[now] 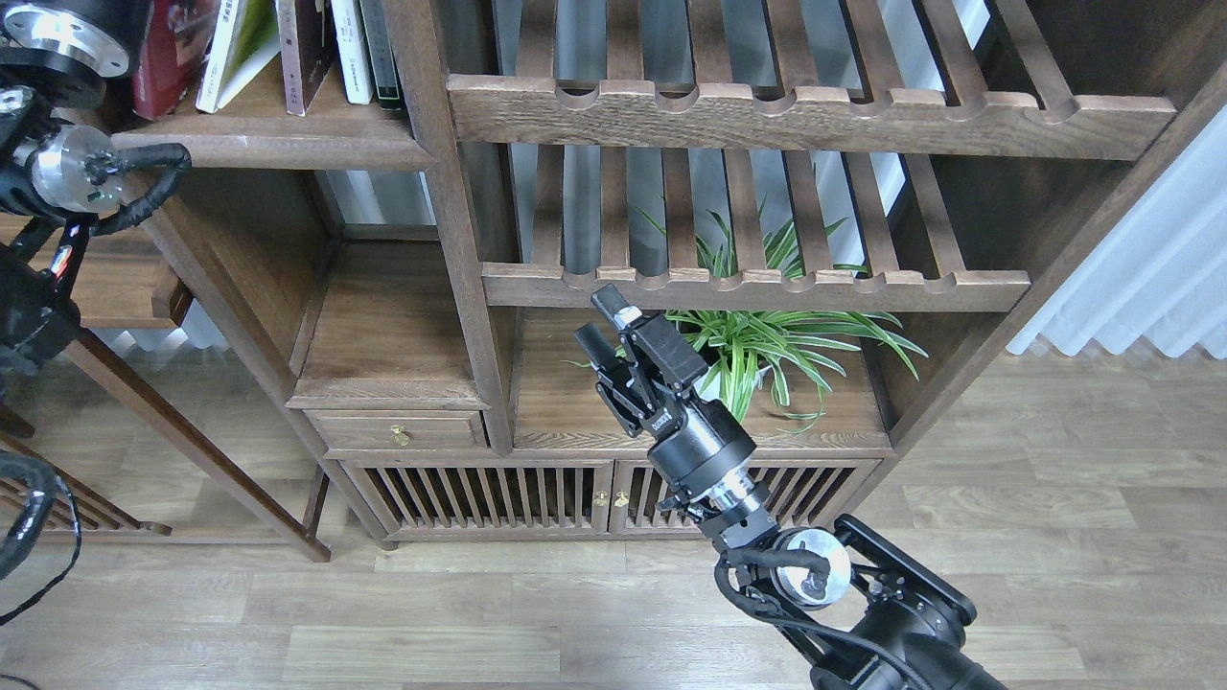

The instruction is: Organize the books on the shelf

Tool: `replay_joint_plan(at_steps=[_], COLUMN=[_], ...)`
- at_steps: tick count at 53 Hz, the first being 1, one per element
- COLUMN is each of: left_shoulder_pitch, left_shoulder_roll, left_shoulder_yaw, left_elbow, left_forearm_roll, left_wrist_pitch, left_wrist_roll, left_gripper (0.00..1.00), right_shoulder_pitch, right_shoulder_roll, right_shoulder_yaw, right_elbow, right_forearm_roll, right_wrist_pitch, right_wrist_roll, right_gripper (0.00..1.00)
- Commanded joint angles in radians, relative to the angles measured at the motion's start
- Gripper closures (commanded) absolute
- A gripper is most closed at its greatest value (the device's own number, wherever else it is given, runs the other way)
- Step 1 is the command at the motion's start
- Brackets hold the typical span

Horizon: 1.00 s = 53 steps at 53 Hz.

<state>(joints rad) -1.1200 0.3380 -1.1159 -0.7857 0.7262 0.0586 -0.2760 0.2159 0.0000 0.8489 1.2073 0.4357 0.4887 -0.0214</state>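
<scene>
The books stand at the top left on the shelf [268, 134], a dark-brown board with a rounded lip. The red book [165, 53] leans at the left end of the row. Beside it come the yellow-green book with a white border [233, 48] and the maroon book [301, 53]. My left arm's metal flange [59, 29] sits just left of the red book, and the arm's far end runs off the top edge, so the left gripper is out of view. My right gripper [601, 324] stands open and empty, low in front of the plant shelf, far from the books.
Slim white and dark volumes [364, 48] close the row against the upright post [451, 220]. Slatted racks [767, 105] fill the upper right. A potted plant [767, 345] stands behind the right gripper. A drawer [398, 431] and slatted doors [498, 494] lie below.
</scene>
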Motion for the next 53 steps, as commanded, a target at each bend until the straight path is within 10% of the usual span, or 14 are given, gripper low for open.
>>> replay_joint_plan(at_steps=[1,29,53], left_shoulder_pitch=[-0.012,0.031,0.048], left_shoulder_roll=[0.004,-0.016,-0.129], left_shoulder_yaw=[-0.002,-0.064,-0.147], left_elbow=[-0.003,-0.251,-0.469], left_forearm_roll=[-0.043,-0.278,-0.363], left_wrist_pitch=[0.003,0.010,-0.006], left_wrist_roll=[-0.006,-0.025,-0.034], left_gripper=[0.39,0.02,0.00], right_shoulder_pitch=[0.017,0.105,0.143], right_shoulder_roll=[0.000,-0.002,-0.006], right_shoulder_yaw=[0.001,0.012,0.053], right_elbow=[0.000,0.008,0.012], right_forearm_roll=[0.000,0.005,0.005], right_wrist_pitch=[0.000,0.000,0.000], right_wrist_roll=[0.000,0.000,0.000], right_gripper=[0.27,0.26,0.26])
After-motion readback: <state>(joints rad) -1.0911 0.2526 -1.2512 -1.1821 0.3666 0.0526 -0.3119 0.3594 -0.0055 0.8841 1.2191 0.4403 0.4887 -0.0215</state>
